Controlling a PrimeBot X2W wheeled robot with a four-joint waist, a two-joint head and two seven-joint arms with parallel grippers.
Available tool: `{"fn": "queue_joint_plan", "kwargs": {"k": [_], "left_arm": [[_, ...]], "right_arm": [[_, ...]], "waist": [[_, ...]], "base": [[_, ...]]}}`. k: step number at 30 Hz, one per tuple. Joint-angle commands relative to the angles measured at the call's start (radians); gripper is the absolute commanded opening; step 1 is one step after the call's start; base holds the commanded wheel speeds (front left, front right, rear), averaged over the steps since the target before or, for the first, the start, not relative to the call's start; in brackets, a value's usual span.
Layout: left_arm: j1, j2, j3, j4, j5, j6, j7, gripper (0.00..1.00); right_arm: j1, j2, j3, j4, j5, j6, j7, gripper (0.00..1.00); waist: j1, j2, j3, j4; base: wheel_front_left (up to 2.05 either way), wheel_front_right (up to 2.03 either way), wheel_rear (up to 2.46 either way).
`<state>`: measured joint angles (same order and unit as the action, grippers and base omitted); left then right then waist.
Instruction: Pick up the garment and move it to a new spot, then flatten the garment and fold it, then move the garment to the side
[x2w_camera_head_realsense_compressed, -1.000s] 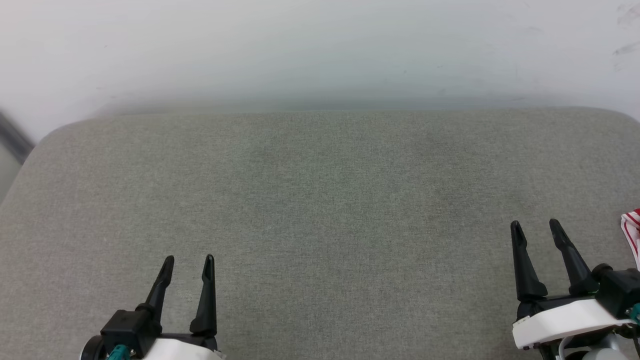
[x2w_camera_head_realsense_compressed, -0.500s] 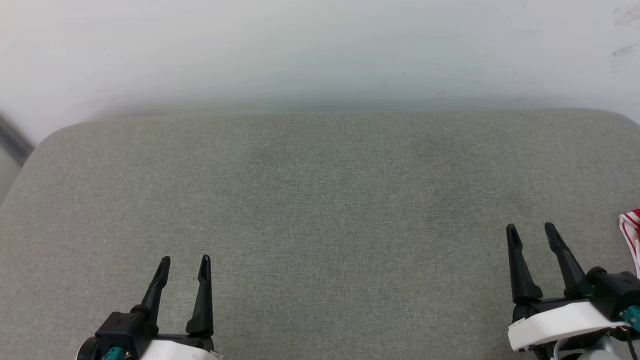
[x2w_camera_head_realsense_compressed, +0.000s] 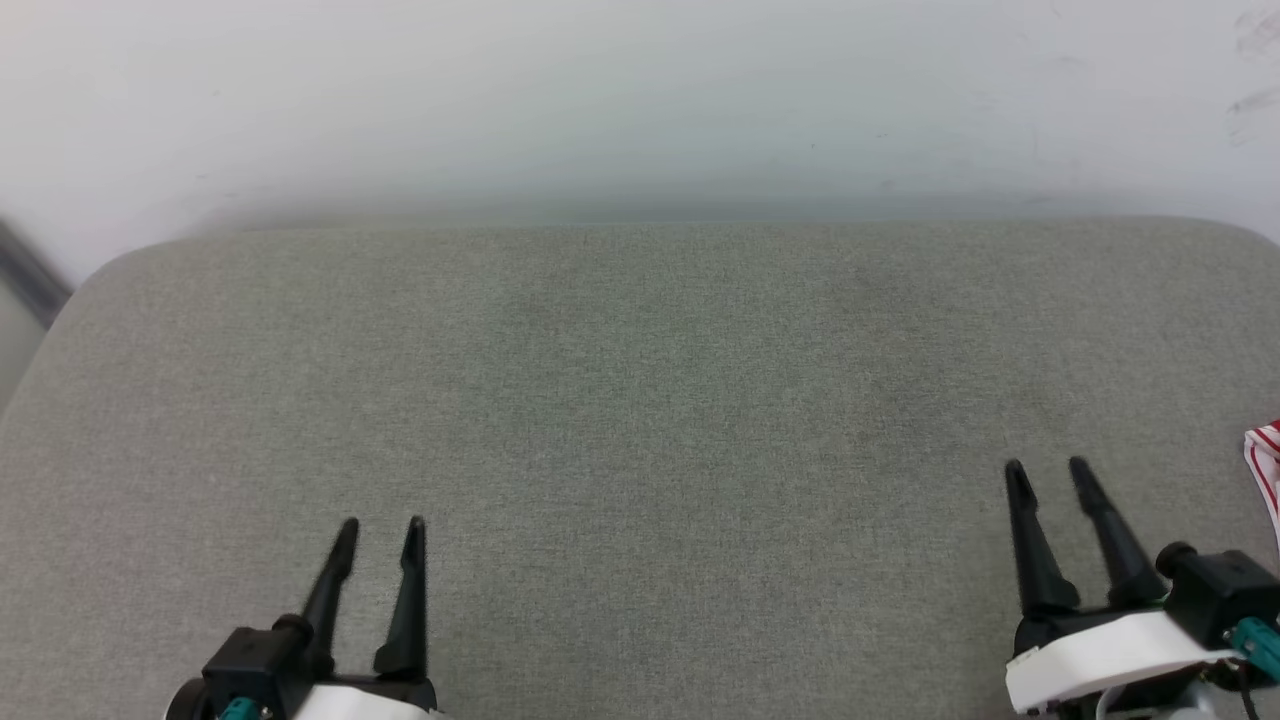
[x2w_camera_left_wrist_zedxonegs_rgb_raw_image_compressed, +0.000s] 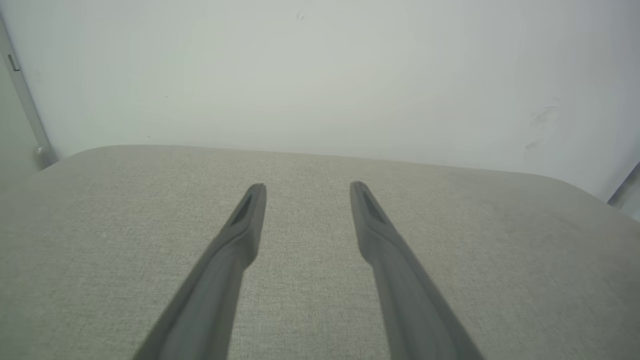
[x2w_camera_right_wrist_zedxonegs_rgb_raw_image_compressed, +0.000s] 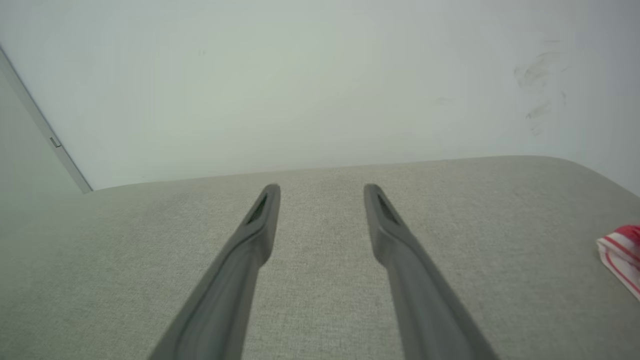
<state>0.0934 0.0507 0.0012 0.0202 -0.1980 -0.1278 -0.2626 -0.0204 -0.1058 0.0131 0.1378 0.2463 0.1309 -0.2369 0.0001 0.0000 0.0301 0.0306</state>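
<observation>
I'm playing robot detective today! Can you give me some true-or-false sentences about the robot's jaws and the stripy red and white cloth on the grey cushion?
1. The red-and-white striped cloth garment lies at the right edge of the grey woven fabric cushion. True.
2. The right gripper has its jaws clamped on the garment. False: its jaws stand apart, empty, left of the garment.
3. The left gripper has its jaws apart, holding nothing. True.
4. The wall behind the cushion is blue. False: the plain wall is white.
</observation>
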Motion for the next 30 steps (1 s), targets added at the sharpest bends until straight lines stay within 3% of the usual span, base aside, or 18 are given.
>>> {"fn": "queue_joint_plan", "kwargs": {"k": [1, 30], "left_arm": [[0.003, 0.0, 0.0, 0.005, 0.0, 0.0, 0.0, 0.0], [-0.064, 0.027, 0.001, 0.091, -0.508, -0.001, 0.098, 0.0]], "right_arm": [[0.003, 0.0, 0.001, 0.006, 0.0, 0.0, 0.0, 0.0], [-0.027, 0.019, -0.042, 0.049, 0.462, 0.0, 0.118, 0.0]], "waist": [[0.0, 0.0, 0.0, 0.0], [0.0, 0.0, -0.006, -0.007]], "base": [[0.0, 0.0, 0.0], [0.0, 0.0, 0.0]]}}
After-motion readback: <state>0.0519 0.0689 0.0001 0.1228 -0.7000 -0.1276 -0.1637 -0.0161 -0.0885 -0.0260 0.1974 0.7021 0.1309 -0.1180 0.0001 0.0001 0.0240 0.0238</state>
